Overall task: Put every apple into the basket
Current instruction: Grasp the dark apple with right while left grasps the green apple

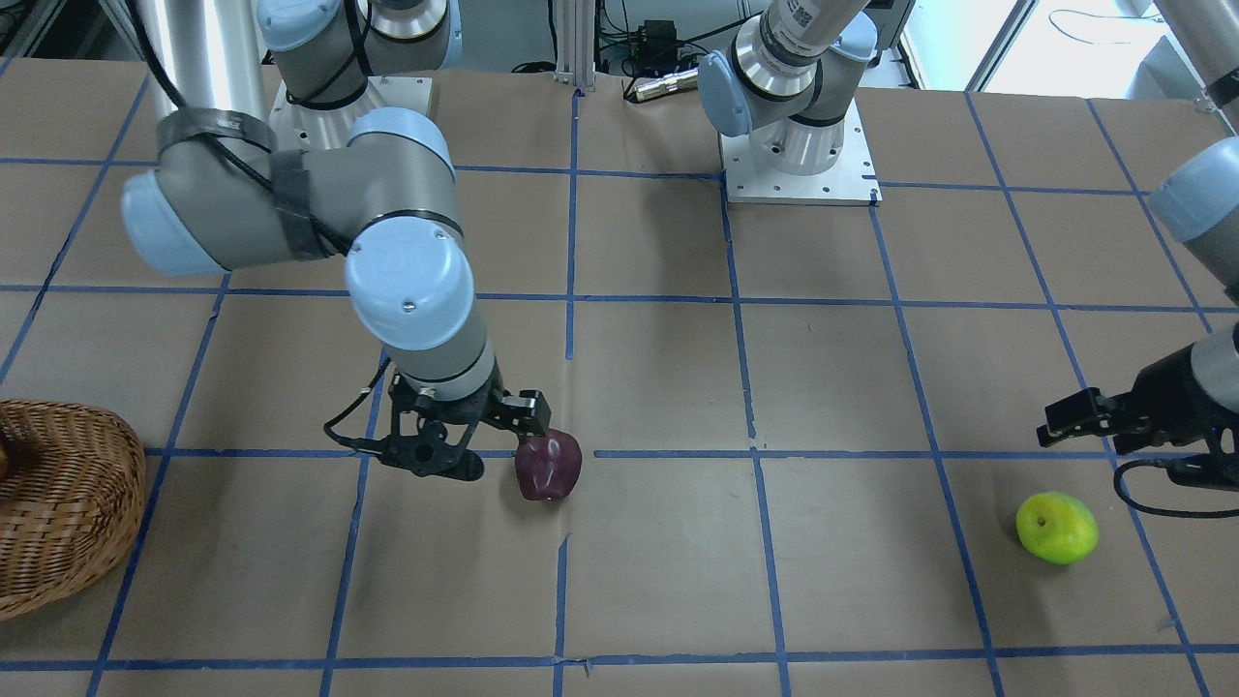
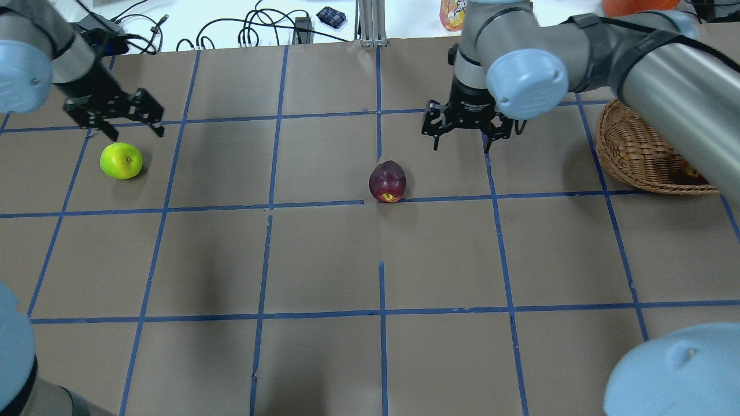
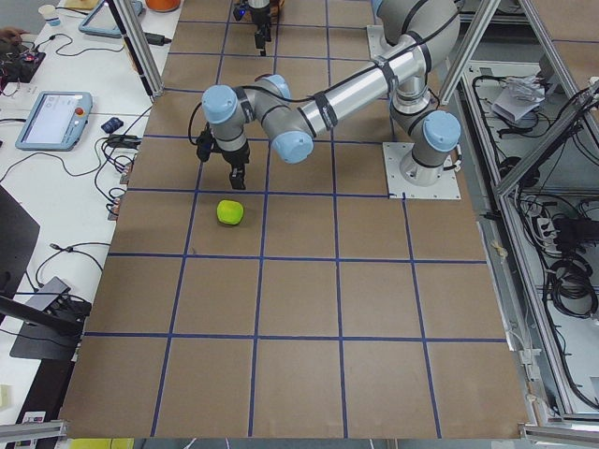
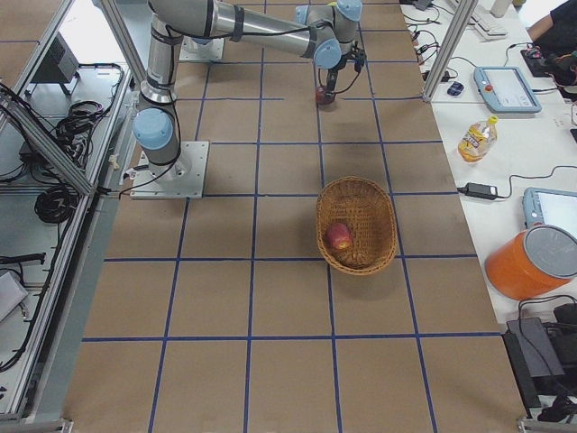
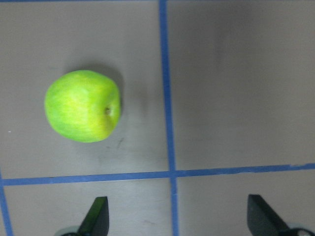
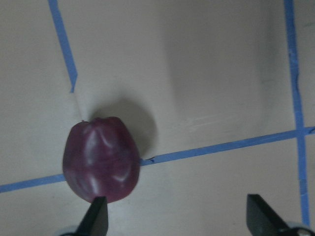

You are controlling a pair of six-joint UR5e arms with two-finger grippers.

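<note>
The dark maroon apple (image 1: 547,467) lies on the table's middle; it also shows in the overhead view (image 2: 387,181) and the right wrist view (image 6: 101,164). My right gripper (image 2: 462,141) is open and hovers just beside and above it, empty. The yellow-green apple (image 2: 121,160) lies at my far left, also in the left wrist view (image 5: 82,105). My left gripper (image 2: 136,130) is open and hovers just beyond it, empty. The red apple (image 4: 339,236) lies inside the wicker basket (image 4: 383,216), which stands at my right (image 2: 630,150).
The table is brown board with a blue tape grid. Both arm bases (image 1: 799,160) stand at the robot's edge. Cables, a bottle (image 4: 475,138) and tablets lie on the white bench beyond the table's far edge.
</note>
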